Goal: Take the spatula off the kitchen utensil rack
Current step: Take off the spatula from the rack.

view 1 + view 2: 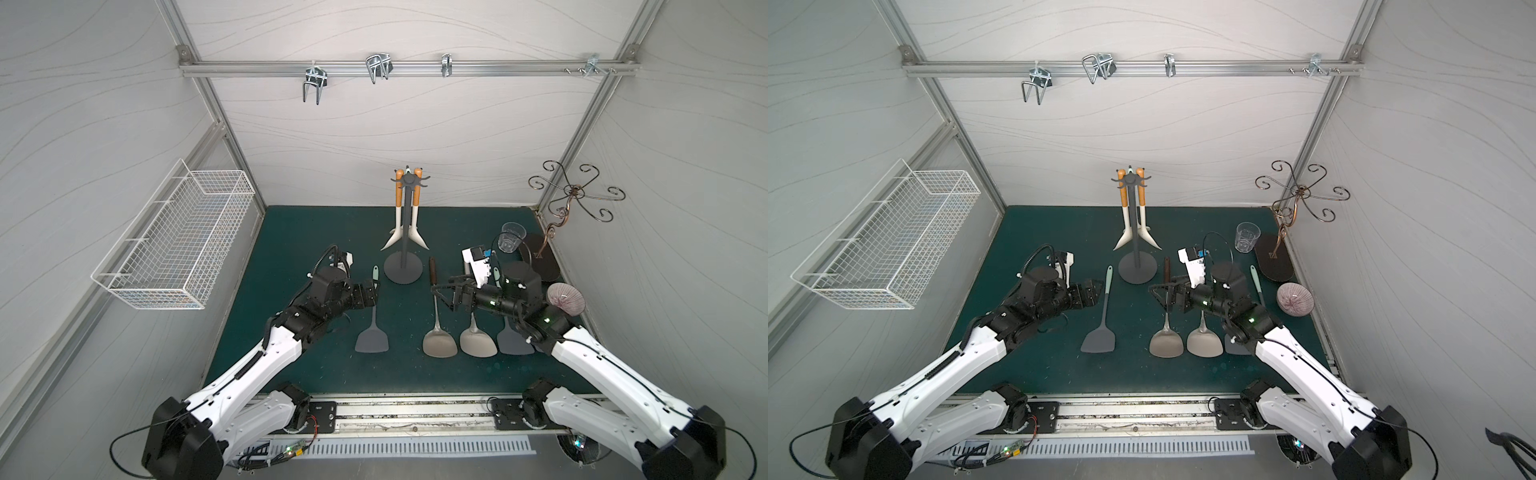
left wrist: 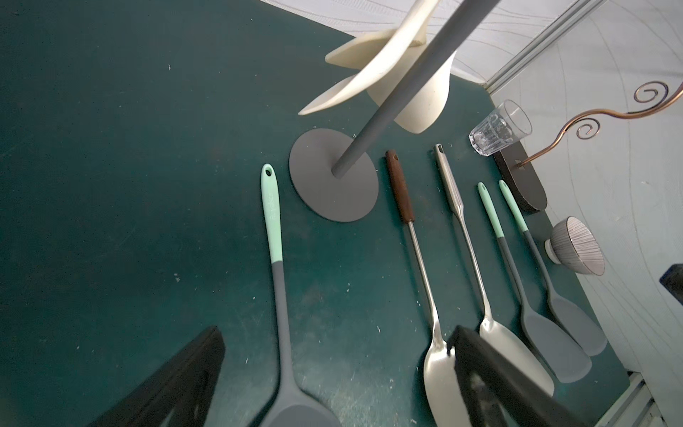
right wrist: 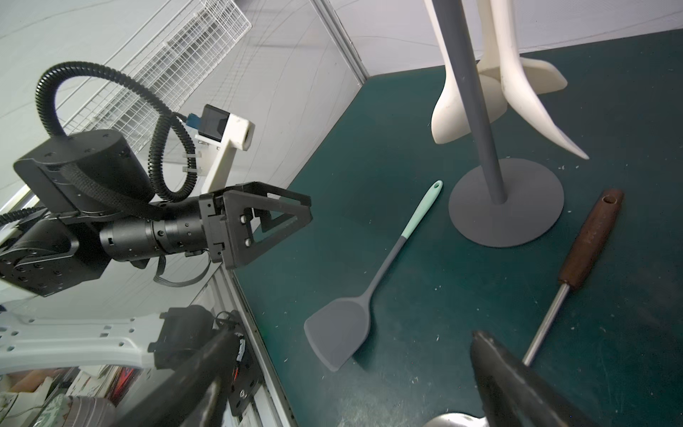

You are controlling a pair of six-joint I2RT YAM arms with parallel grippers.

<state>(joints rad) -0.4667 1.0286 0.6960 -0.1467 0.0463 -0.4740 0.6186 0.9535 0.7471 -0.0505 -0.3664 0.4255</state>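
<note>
A white wire basket (image 1: 174, 241) hangs on the left wall. The left hand (image 1: 372, 293) hovers low over the desk (image 1: 316, 232), fingers apart and empty, above the mint handle of a grey spatula (image 1: 371, 344) that lies flat.

Just beyond, mid-desk, stands the kitchen utensil rack (image 1: 405, 232). Cream spatulas (image 1: 398, 220) with orange handles hang from its crown hooks, blades low beside the pole.

The right hand (image 1: 444, 296), also spread and holding nothing, hovers over a wooden-handled steel spatula (image 1: 439, 343). Further right lie more spatulas, then a glass (image 1: 510, 237), a ribbed bowl (image 1: 565, 298) and a copper scrolled stand (image 1: 574, 190).

Nothing is off the rack yet. Either hand should probably rise to an orange handle and close on it below the hook. It can then lift until the handle clears the hook and draw away from the pole. A sideways tug could tip the slim stand.

The desk is dark green matting speckled with pale crumbs. White panels and aluminium framing box it in, with a hook rail (image 1: 376, 68) behind.
</note>
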